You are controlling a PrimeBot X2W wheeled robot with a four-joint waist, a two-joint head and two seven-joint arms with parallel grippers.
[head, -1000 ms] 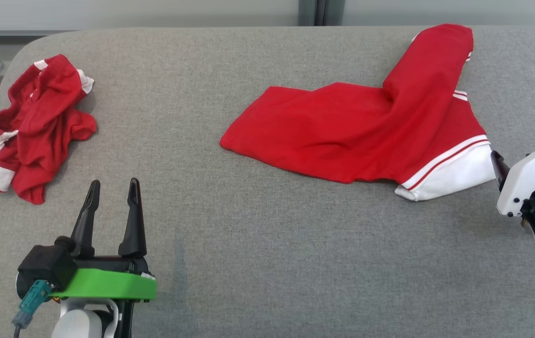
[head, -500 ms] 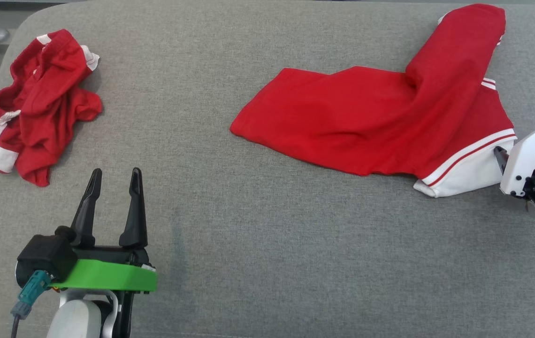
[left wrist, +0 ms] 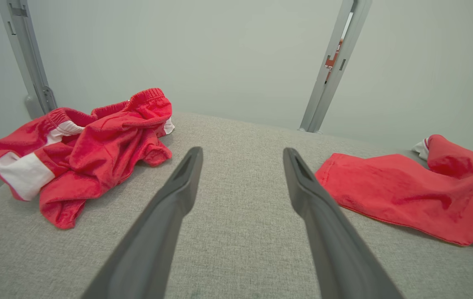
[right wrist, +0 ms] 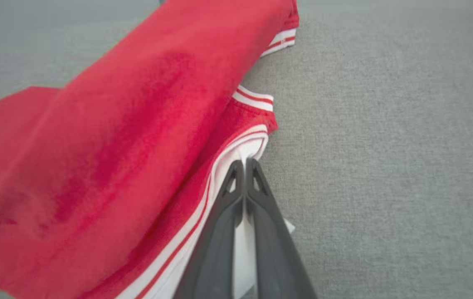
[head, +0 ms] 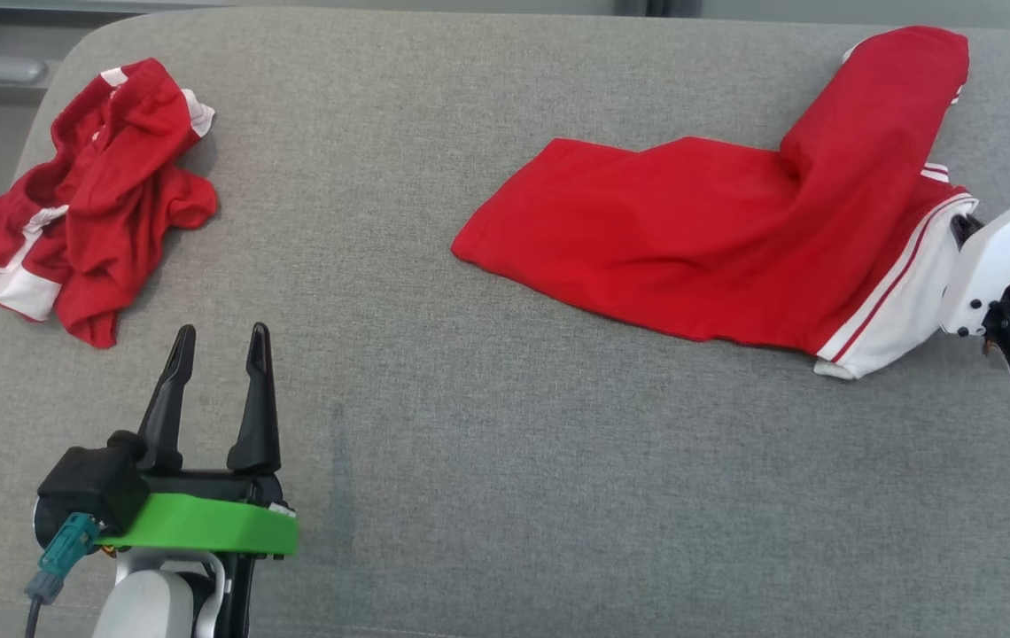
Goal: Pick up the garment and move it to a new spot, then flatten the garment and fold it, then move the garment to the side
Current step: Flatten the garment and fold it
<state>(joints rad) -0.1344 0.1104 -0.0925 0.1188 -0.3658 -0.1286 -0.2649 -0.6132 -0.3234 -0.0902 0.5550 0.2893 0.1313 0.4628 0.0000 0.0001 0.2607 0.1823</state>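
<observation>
The red garment (head: 718, 239) lay spread on the right part of a grey fabric surface (head: 505, 478), with one section doubled over itself toward the far edge. The right gripper (right wrist: 245, 164) was clenched. Its two dark fingers were pressed together on the far right corner of the garment's white striped band (head: 899, 297), and that corner was drawn up a little off the surface. The left gripper (head: 219, 332) rested at the lower left with its fingers spread wide and nothing between them, well apart from the garment.

The step in hand looked like flattening the garment where it lay. The hold was a thin pinch on one corner, so a steady pull would suit best. The doubled-over section would probably shift as the band was pulled. The garment should stay clear of the crumpled red garment (head: 89, 195) heaped near the far left corner.

The surface was a woven grey covering with a rounded far-left corner, plain and unmarked. Behind it stood a pale wall (left wrist: 220, 54) with two grey metal posts (left wrist: 334, 66).
</observation>
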